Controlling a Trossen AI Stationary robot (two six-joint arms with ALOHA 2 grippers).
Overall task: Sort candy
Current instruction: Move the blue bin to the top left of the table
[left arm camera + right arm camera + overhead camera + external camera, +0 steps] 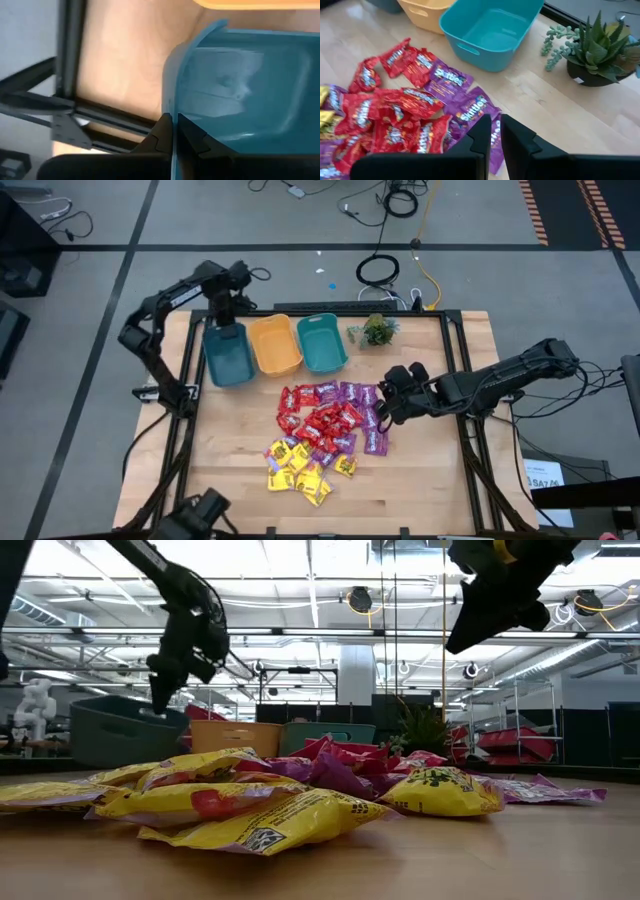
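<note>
Crinkly, glossy candy packets [318, 436], red, purple and yellow, lie heaped on the pale wooden table [430, 490], in front of three smooth rounded plastic bins [276, 346]. The right gripper [381, 408] hovers nearly closed and empty over the pile's purple edge, a spiky potted plant [377, 331] nearby. The left gripper [226, 320] is closed on the leftmost bin's rim.

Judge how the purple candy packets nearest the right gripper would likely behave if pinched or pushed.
The purple candy packets look flat, thin and crinkled, so probably floppy and light. Their shiny wrappers suggest they may slip between fingers. They overlap the red packets, so a push would likely drag neighbours along.
</note>
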